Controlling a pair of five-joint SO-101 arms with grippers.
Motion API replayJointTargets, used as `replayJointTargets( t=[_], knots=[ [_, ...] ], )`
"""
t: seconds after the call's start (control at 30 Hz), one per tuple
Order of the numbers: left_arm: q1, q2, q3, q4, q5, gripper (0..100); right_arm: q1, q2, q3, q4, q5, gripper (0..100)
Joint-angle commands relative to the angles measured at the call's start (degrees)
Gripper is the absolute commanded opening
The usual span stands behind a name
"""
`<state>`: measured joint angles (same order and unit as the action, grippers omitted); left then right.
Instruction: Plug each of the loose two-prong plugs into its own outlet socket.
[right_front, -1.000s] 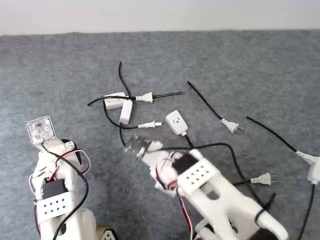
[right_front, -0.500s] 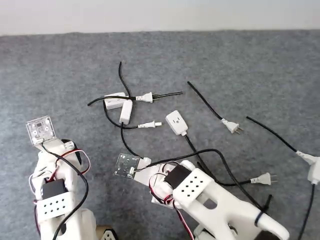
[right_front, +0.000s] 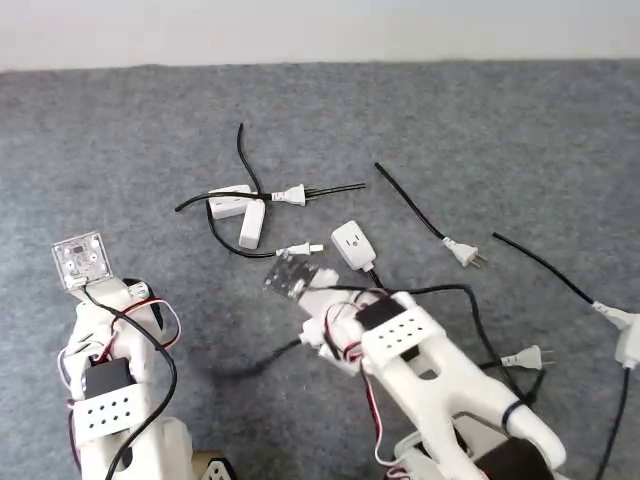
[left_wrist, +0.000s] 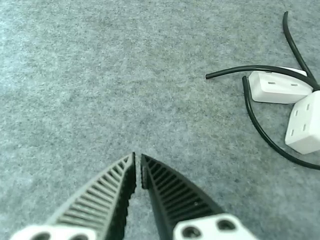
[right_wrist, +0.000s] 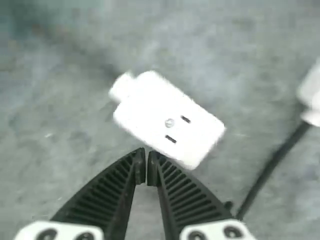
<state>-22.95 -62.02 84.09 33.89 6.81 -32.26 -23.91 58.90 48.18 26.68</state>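
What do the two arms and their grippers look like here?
The left arm and right arm are white plastic with dotted plates, trailing black and red cables. The left gripper and right gripper are black, ribbed wedges on white mounts.

Outlet socket (left_wrist: 306, 125) partly beyond edge

Near left, the left arm (right_front: 108, 400) stands folded, left pincer (left_wrist: 138, 165) closed; near right, the right arm (right_front: 405, 350) lies stretched toward centre, right pincer (right_wrist: 146, 161) closed.
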Motion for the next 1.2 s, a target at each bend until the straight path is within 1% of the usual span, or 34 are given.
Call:
replayJointTargets(
  t=[0.0,0.13,0.23,0.33,0.43,0.7,0.9,0.97,1.03,1.17],
  knots=[
    [0.4,-0.5,-2.2,-1.8,-0.4,2,1.9,0.0,-3.2,-3.3,0.0,0.9],
    [0.4,-0.5,-2.2,-1.8,-0.4,2,1.5,0.0,-4.0,-8.0,-4.0,0.9],
    [0.4,-0.5,-2.1,-1.8,-0.4,2,1.0,0.7,-6.8,-9.0,-6.1,0.9],
    [0.4,-0.5,-2.1,-1.7,-0.4,2,-1.6,2.2,-9.2,-9.5,-6.5,0.9],
    [0.4,-0.5,-2.1,-1.7,-0.4,2,-3.9,6.1,-11.1,-12.2,-6.4,0.9],
    [0.4,-0.5,-2.0,-1.7,-0.4,2,-3.6,23.3,-22.7,-12.4,-6.0,0.9],
    [0.4,-0.5,-2.0,-1.7,-0.4,2,-3.7,29.1,-31.6,-10.4,-6.0,0.9],
    [0.4,-0.5,-2.0,-1.7,-0.4,2,-3.6,29.8,-32.8,-10.2,-6.0,0.9],
    [0.4,-0.5,-2.0,-1.8,-0.4,2,-3.4,28.5,-33.5,-7.8,-6.1,0.9],
    [0.4,-0.5,-2.1,-1.8,-0.4,2,-2.9,19.0,-31.8,-3.3,-6.6,0.9]
  ],
)
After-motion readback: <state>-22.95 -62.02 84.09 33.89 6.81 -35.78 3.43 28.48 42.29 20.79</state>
